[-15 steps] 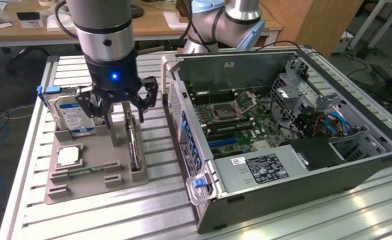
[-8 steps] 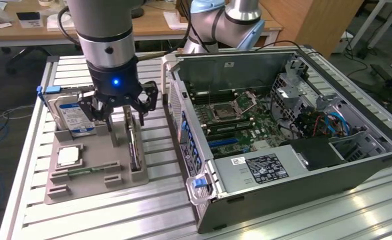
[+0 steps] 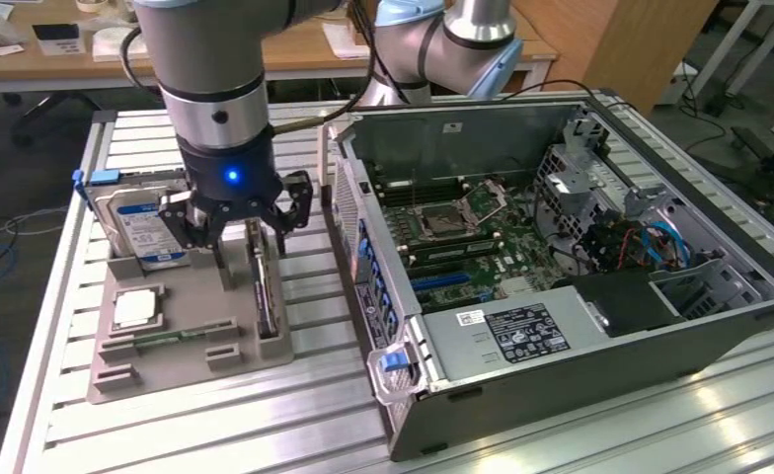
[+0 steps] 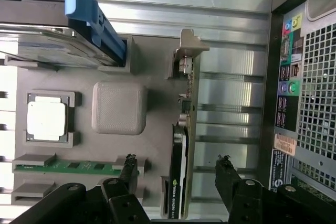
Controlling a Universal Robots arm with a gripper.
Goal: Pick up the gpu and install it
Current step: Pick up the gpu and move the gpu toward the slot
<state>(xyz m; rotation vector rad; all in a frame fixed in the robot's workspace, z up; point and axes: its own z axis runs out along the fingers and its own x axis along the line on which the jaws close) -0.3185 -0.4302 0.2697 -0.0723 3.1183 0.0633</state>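
ribbed aluminium bench (image 3: 321,395) in a lab room, wooden desks (image 3: 295,49) behind. grey parts tray (image 3: 163,365) sits on it, well to the exterior view's left of an open computer case (image 3: 559,247).

- gpu (image 4: 181,171) stands on edge in its tray slot, on the side nearest the case.
- pincer (image 4: 177,162) hangs low over the card, jaws spread wide, 1 finger on each side of it. the 2 fingers (image 4: 128,169) are apart from the card; nothing is held.
- hard drive (image 3: 143,227), processor (image 4: 46,118) and memory stick (image 4: 68,167) lie in their own tray pockets.

progress, judged: early. the pincer is lined up on the gpu, but the card is not yet gripped or lifted. the install in the case is all left to do.
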